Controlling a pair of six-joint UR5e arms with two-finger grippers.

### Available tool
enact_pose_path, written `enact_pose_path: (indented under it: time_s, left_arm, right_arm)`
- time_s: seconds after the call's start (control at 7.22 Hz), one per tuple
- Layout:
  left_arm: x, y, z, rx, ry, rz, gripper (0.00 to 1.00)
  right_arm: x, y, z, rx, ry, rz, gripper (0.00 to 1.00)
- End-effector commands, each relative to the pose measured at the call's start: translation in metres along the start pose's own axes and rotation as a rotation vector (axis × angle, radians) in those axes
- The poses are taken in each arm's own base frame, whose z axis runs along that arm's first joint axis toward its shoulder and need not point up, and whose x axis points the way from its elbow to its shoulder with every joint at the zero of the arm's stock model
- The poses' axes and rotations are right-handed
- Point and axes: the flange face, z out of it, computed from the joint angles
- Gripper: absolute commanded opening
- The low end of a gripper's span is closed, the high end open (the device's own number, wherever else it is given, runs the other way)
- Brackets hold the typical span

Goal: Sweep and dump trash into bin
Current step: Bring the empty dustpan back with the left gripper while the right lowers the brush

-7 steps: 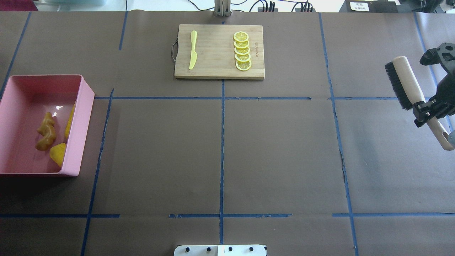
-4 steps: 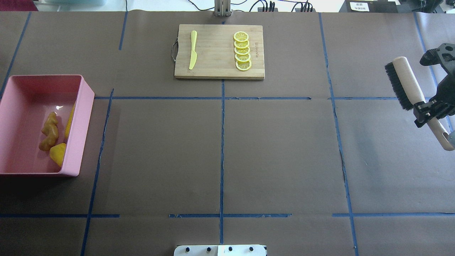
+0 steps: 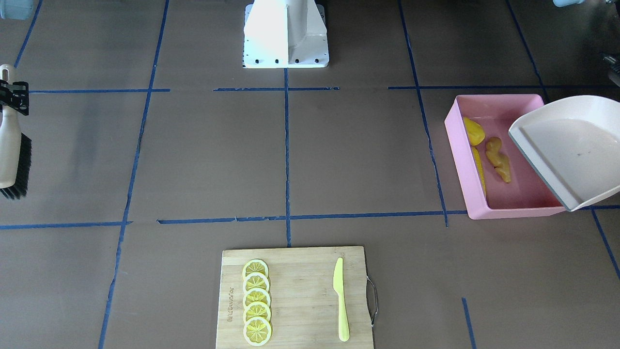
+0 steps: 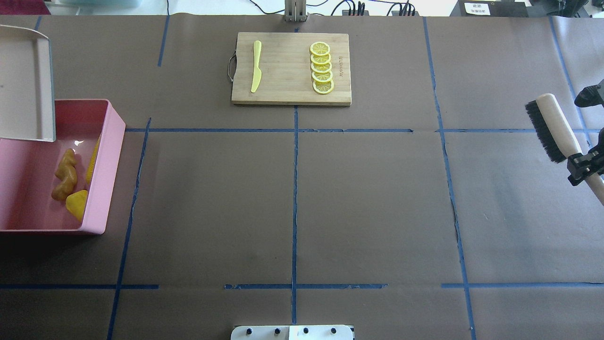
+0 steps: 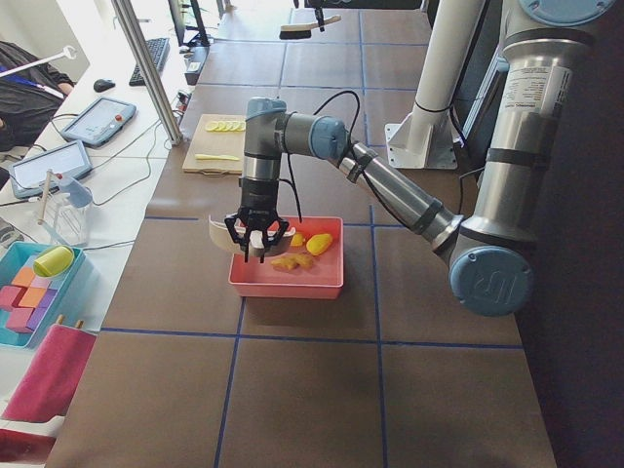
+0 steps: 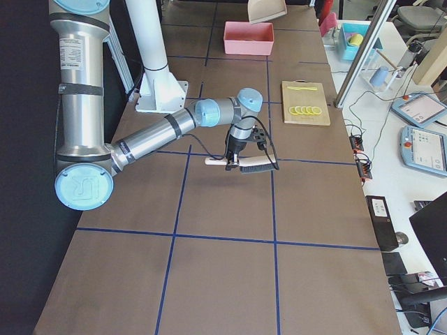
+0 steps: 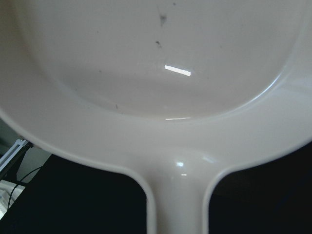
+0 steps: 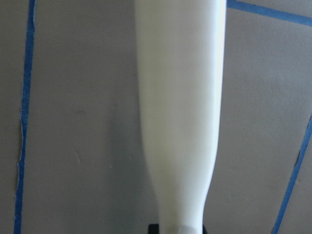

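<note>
The pink bin [image 4: 109, 156] [image 3: 459, 160] stands at the table's left end. The trash lies inside it: a tan ginger root [image 4: 65, 174] [image 3: 499, 165], a yellow potato-like lump [image 4: 76, 204] [image 3: 474, 132] and a corn cob [image 4: 93, 160] along the inner wall. A cream dustpan [image 4: 23, 85] [image 3: 566, 150] hangs tilted over the bin's far outer corner, and its pan looks empty. Its handle [image 7: 178, 195] runs toward the left wrist camera. The left gripper [image 5: 255, 234] shows only in the side view, shut on the dustpan's handle. My right gripper [image 4: 583, 165] [image 3: 14, 97] is shut on the brush [image 4: 549, 125] [image 3: 12, 155] near the right edge.
A wooden cutting board [image 4: 288, 89] at the far middle carries lemon slices [image 4: 322, 68] and a lime-green knife [image 4: 255, 66]. The white robot base [image 3: 286, 34] stands at the near middle edge. Blue tape lines cross the brown table cover.
The dustpan has come into the overhead view above the bin's far end. The ginger root has settled in the bin. The right gripper and brush have shifted right and nearer the robot.
</note>
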Motion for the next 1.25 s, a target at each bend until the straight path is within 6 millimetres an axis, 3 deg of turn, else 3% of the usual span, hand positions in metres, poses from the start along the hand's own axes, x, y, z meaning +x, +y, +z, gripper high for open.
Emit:
enact_pose_path:
  time_s: [0.0, 0.28, 0.55, 0.69, 0.83, 1.11]
  left_arm:
    - [0.013, -0.046, -0.016, 0.153, 0.090, -0.039, 0.00]
    - [0.043, -0.110, -0.028, 0.231, 0.156, -0.051, 0.00]
    - [0.066, -0.154, -0.032, 0.250, 0.189, -0.044, 0.00]
    - [0.075, -0.173, -0.035, 0.256, 0.198, -0.034, 0.00]
    - [0.083, -0.185, -0.036, 0.258, 0.206, -0.021, 0.00]
    - [0.085, -0.194, -0.039, 0.264, 0.207, -0.021, 0.00]
  right_arm:
    - [0.024, 0.011, 0.033, 0.004, -0.077, 0.052, 0.00]
    - [0.027, 0.006, 0.046, -0.014, -0.125, 0.131, 0.00]
    - [0.038, -0.004, 0.079, -0.008, -0.161, 0.195, 0.00]
    - [0.032, -0.005, 0.103, -0.035, -0.161, 0.197, 0.00]
    - [0.026, -0.003, 0.114, -0.056, -0.155, 0.190, 0.00]
    - [0.025, -0.001, 0.116, -0.062, -0.154, 0.188, 0.01]
